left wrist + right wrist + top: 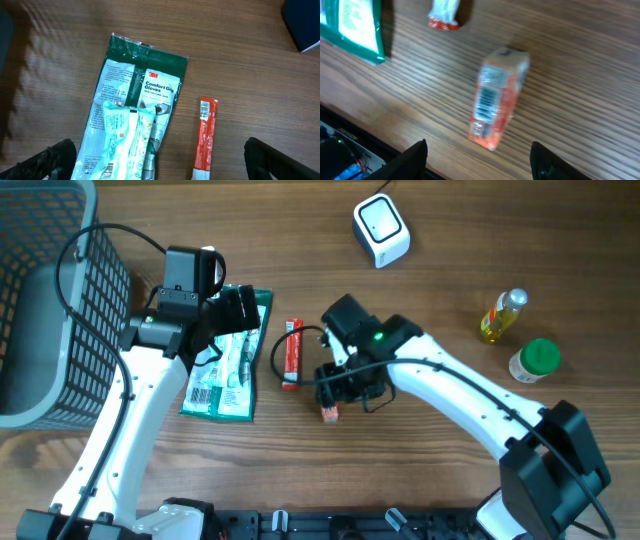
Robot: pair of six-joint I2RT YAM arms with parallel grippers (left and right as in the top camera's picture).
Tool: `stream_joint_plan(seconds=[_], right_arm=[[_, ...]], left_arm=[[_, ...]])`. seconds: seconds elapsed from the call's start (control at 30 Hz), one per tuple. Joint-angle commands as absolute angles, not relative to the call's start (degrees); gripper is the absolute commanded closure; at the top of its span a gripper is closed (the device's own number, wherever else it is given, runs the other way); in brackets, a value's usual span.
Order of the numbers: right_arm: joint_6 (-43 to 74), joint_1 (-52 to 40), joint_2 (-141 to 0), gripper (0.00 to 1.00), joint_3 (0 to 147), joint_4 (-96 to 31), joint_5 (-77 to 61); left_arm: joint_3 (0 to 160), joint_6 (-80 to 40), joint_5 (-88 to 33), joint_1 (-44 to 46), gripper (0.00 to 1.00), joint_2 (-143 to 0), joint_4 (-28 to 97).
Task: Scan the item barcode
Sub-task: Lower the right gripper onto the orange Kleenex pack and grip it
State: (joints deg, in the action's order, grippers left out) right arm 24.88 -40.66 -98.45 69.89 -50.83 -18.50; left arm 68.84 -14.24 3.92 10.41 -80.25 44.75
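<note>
The box (pixel 497 97), small and orange, lies on the counter (pixel 300 480) with its barcode (pixel 484 102) facing up. The right hand (pixel 479 150) hangs just over it. Its fingers (pixel 415 160) stand partly apart, wider than the box, one to each side of the box's near end. The wrist view is blurred, so I cannot be sure, but neither finger seems to touch it. From overhead the box shows just beside the right hand, on the side toward the robot's base.

The scanner (pixel 381 230), a white block, sits well apart from the box at the far edge of the counter.

The left hand (pixel 160 150) is spread wide and holds nothing. It hovers over a green gloves pack (pixel 150 80) that lies flat on the counter. A pale packet (pixel 127 145) lies on top of the pack, overlapping its near half. A red stick (pixel 206 140) lies just beside the pack, apart from it, between the pack and the right hand in the overhead view.

A grey basket (pixel 60 280) stands at the left end of the counter, beside the left arm. At the right end a yellow bottle (pixel 503 315) and a green-lidded jar (pixel 535 360) stand near each other, well apart from the box.
</note>
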Motion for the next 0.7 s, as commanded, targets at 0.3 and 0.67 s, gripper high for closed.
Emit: stream_joint_plan(seconds=[0.3, 0.67], right_arm=[[31.6, -42.4, -98.8, 0.60, 68.1, -46.0, -13.2], [35.2, -40.5, -95.0, 0.96, 68.2, -49.7, -4.8]], left_arm=[[69.0, -14.2, 3.5, 10.0, 0.00, -80.4, 44.6], [69.0, -14.2, 3.5, 10.0, 0.00, -80.4, 44.6]])
